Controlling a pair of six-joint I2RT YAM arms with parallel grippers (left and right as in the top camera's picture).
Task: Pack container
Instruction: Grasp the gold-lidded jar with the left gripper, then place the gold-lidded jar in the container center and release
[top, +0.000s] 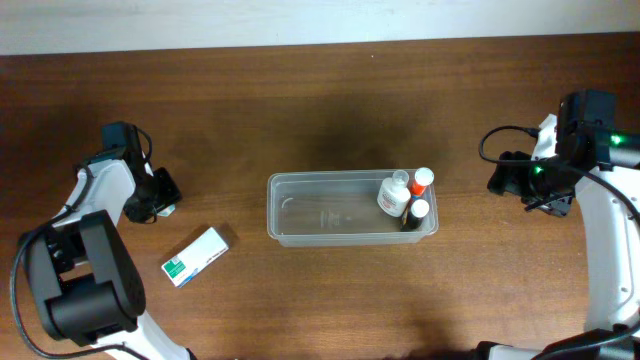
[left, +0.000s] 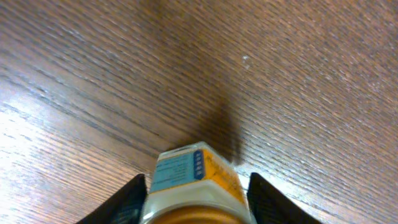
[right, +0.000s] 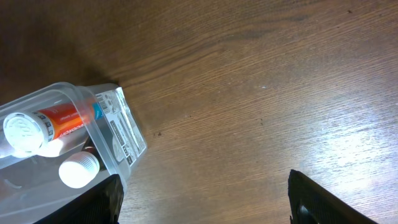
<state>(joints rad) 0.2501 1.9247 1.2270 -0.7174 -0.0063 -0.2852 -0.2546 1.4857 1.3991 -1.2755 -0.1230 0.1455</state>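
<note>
The left pincer (left: 196, 186) grips a small bottle (left: 180, 171). The right pincer (right: 204, 180) is spread wide, holding nothing. The container (right: 121, 134) sits on the tabletop (right: 261, 93) just ahead of one finger.

No legible txt: labels on box (top: 197, 256), jar (left: 189, 180) & container (right: 122, 132) too blurry to read
</note>
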